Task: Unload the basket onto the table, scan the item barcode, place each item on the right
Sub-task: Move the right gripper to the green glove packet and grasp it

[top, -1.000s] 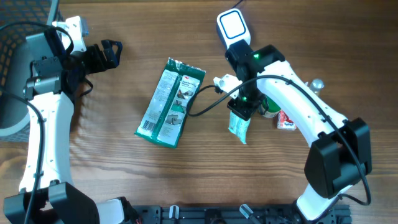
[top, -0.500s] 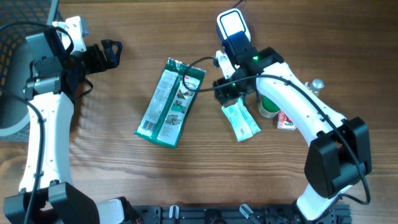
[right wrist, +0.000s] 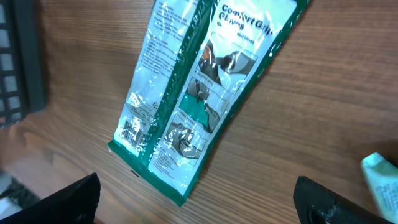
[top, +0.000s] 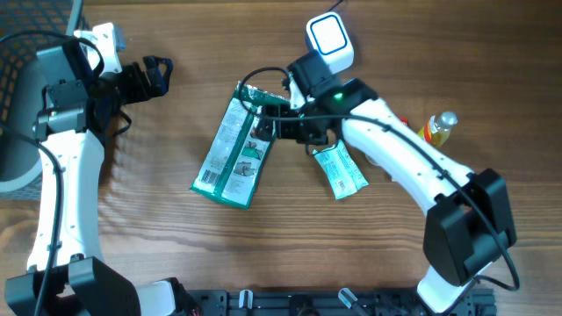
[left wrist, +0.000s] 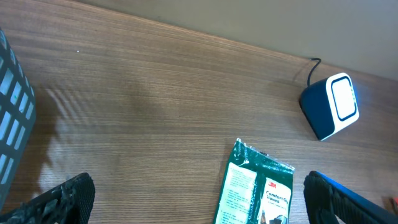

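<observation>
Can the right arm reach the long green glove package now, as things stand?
Probably yes: the right claw hangs open just above the glove package, at its upper end, and nothing covers it.

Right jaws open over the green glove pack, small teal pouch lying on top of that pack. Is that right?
No. The small teal pouch lies on the table beside the green glove pack, not touching it, as the overhead view shows. The right gripper is open over the pack.

Bright even light, soft shadows, glare on the green packet (right wrist: 186,106), right wrist view slightly blurred
</observation>
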